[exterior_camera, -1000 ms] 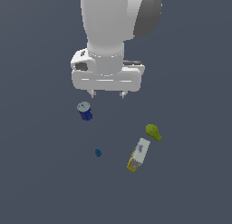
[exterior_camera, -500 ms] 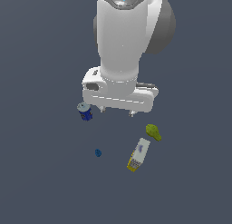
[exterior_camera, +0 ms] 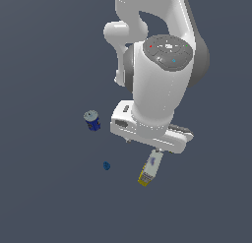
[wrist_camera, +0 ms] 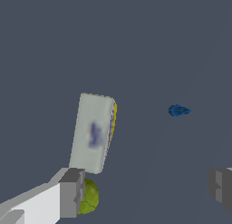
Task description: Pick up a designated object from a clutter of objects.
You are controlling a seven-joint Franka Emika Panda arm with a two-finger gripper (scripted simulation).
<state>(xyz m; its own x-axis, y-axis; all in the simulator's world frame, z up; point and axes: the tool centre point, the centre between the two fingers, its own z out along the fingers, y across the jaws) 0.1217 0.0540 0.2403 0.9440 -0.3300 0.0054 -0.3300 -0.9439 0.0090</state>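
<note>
Lying flat on the dark grey surface point(exterior_camera: 44, 197), the white-and-yellow carton point(exterior_camera: 150, 170) has its long axis running diagonally in the exterior view, its yellow end toward the lower left of that view and its white end disappearing under the arm's hand. In the wrist view the carton point(wrist_camera: 94, 132) shows a broad white face with a small blurred blue print patch and a yellow strip along one long edge.

The fingers point(wrist_camera: 71, 192) are spread wide apart, with nothing between them; one grey pad sits at each side of the wrist view, and the gripper point(wrist_camera: 147, 187) is centred over bare surface. The carton is not between the fingers: one of its short ends lies just beside the nearer finger, and its long axis points away from that finger, roughly crosswise to the line joining the two pads. No contact between finger and carton can be seen.

A yellow-green lumpy object point(wrist_camera: 89, 197) sits right against that same finger, partly hidden behind it, just past the carton's near end. A tiny blue teardrop-shaped object lies well beyond the fingers, apart from the carton. In the exterior view the teardrop-shaped object is to the left of the carton, and a blue can with a grey top point(exterior_camera: 92, 120) stands upright farther off, beside the arm's hand.
</note>
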